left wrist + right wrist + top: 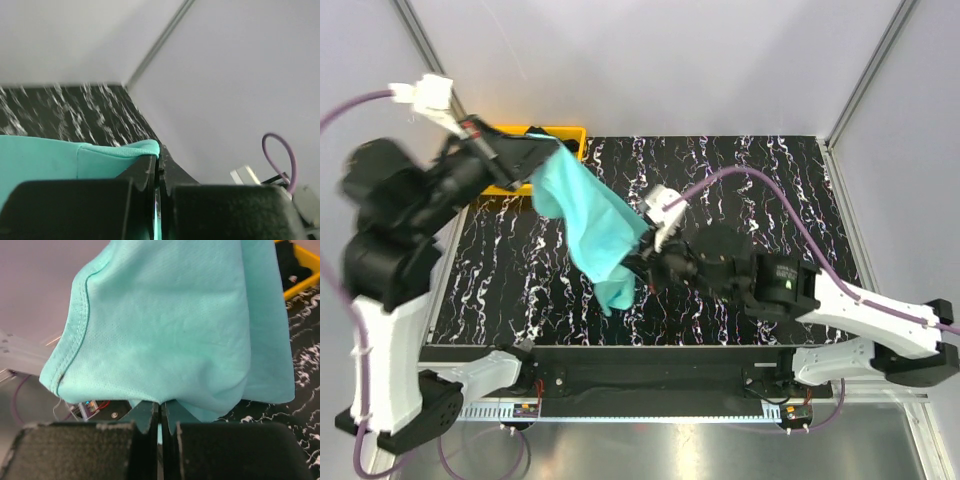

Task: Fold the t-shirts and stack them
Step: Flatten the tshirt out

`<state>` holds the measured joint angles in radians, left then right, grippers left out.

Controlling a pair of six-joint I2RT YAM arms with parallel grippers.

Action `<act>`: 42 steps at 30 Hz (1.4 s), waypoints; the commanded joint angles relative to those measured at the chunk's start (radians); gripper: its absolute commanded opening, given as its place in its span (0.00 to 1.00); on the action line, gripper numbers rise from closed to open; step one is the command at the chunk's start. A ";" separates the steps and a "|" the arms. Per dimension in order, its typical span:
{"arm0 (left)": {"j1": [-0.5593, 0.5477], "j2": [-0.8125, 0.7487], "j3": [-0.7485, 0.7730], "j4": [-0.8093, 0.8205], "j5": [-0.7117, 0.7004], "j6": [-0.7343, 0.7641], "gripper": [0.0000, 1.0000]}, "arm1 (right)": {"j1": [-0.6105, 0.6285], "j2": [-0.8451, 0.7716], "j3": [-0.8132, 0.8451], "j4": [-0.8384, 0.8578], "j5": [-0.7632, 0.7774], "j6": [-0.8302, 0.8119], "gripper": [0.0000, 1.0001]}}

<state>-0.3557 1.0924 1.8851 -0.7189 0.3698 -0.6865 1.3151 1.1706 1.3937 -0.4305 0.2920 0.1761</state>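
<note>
My left arm (385,340) and right arm (880,315): white shells, black joints; purple cables (790,215) loop off both; green light (789,286) on right.

Yellow plastic tray (575,133) sits at the far left corner of the table (750,180). The tabletop's black with white marble-ish veins all over. Plain pale walls (670,60) box it in.

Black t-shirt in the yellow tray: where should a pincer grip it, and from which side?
Probably the topmost fold of the black t-shirt, coming down from above: it seems to lie bunched inside the yellow tray, whose raised walls would block a sideways pincer. Little of it shows, so the exact fold is unclear.
</note>
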 commanded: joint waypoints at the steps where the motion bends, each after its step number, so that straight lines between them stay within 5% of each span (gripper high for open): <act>1: 0.004 -0.065 0.212 -0.134 -0.112 0.228 0.00 | -0.001 0.138 0.252 -0.201 -0.212 -0.067 0.00; 6: 0.004 -0.127 0.282 -0.169 -0.241 0.301 0.00 | -0.001 0.212 0.393 -0.258 -0.245 -0.076 0.00; 12: 0.004 -0.086 0.162 -0.131 -0.163 0.279 0.00 | -0.036 0.075 0.174 -0.260 -0.200 0.063 0.00; 20: -0.020 0.153 -0.194 0.143 -0.032 0.202 0.00 | -0.263 -0.118 -0.132 -0.333 -0.258 0.356 0.00; 26: -0.115 0.556 -0.284 0.311 -0.051 0.248 0.00 | -0.546 -0.082 -0.379 -0.332 -0.450 0.485 0.00; 35: -0.172 1.088 0.118 0.279 -0.088 0.257 0.00 | -0.928 0.024 -0.505 -0.376 -0.553 0.553 0.00; 42: -0.187 1.178 0.390 0.314 -0.075 0.190 0.00 | -1.113 0.124 -0.487 -0.373 -0.610 0.540 0.00</act>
<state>-0.5415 2.2814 2.1662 -0.5186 0.2855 -0.4717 0.2344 1.2778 0.8860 -0.7975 -0.2584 0.7105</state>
